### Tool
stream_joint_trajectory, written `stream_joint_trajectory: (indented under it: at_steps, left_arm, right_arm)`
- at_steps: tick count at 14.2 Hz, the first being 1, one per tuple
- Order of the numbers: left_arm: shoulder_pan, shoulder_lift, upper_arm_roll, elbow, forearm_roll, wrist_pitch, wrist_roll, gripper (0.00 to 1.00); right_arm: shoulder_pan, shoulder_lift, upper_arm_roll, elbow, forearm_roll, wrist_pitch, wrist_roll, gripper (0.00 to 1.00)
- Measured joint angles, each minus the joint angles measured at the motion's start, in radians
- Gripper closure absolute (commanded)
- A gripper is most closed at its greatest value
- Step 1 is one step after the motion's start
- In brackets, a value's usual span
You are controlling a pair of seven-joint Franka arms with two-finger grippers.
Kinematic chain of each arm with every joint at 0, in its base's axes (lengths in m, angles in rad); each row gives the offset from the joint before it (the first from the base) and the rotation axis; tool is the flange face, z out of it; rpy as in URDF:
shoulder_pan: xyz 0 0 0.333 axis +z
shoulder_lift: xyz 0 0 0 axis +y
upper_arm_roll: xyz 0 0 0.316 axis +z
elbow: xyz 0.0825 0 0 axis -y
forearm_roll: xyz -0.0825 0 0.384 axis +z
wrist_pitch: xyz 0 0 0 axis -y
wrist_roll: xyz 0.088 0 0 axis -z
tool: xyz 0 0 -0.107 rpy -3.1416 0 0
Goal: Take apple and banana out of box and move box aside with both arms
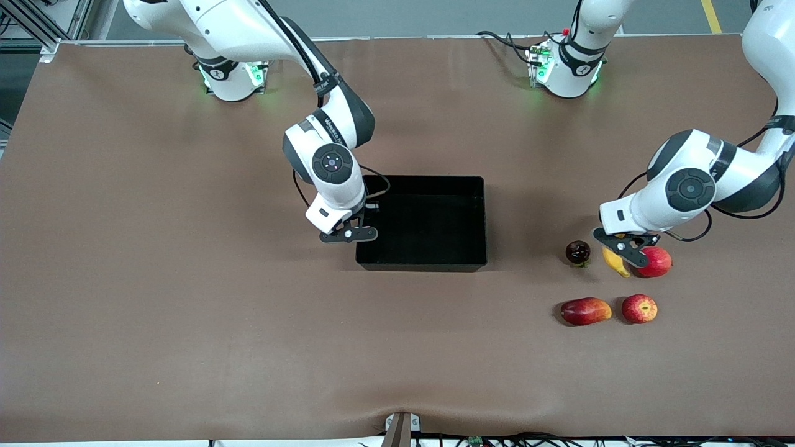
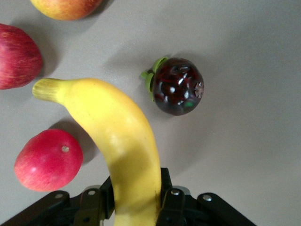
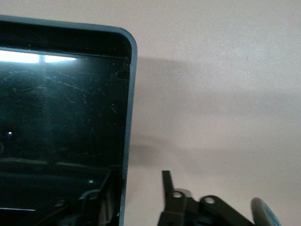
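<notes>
My left gripper (image 1: 623, 248) is shut on the yellow banana (image 1: 616, 262) at the left arm's end of the table; in the left wrist view the banana (image 2: 113, 132) sticks out from between the gripper (image 2: 136, 190). The red apple with yellow streaks (image 1: 639, 308) lies nearer the front camera and also shows in the left wrist view (image 2: 16, 56). The black box (image 1: 422, 267) sits mid-table. My right gripper (image 1: 351, 234) is open and straddles the box wall (image 3: 130, 94) at the right arm's end, one finger inside and one outside (image 3: 165, 181).
A plain pinkish-red round fruit (image 1: 655, 262) lies beside the banana. A dark mangosteen-like fruit (image 1: 577, 251) lies on the banana's box side. A red-and-yellow mango-like fruit (image 1: 585, 311) lies beside the apple. The box is empty.
</notes>
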Motion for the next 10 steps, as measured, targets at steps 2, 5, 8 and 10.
stream_joint_trajectory:
  at_steps: [2,5,8,10]
  left_arm:
    - [0.001,0.005,0.010,-0.019,0.024,0.016,0.000,1.00]
    - [0.000,0.006,0.036,-0.026,0.026,0.048,0.000,1.00]
    - [0.000,0.009,0.079,-0.041,0.033,0.112,0.000,1.00]
    - [0.001,0.017,0.107,-0.057,0.069,0.147,0.000,1.00]
  right_arm:
    - [0.000,0.000,0.000,0.001,0.000,0.003,0.001,1.00]
    - [-0.003,-0.003,-0.005,0.009,0.002,0.006,0.013,1.00]
    - [-0.022,-0.022,-0.011,0.037,0.015,-0.039,0.013,1.00]
    - [-0.057,-0.053,-0.016,0.067,0.028,-0.118,0.013,1.00]
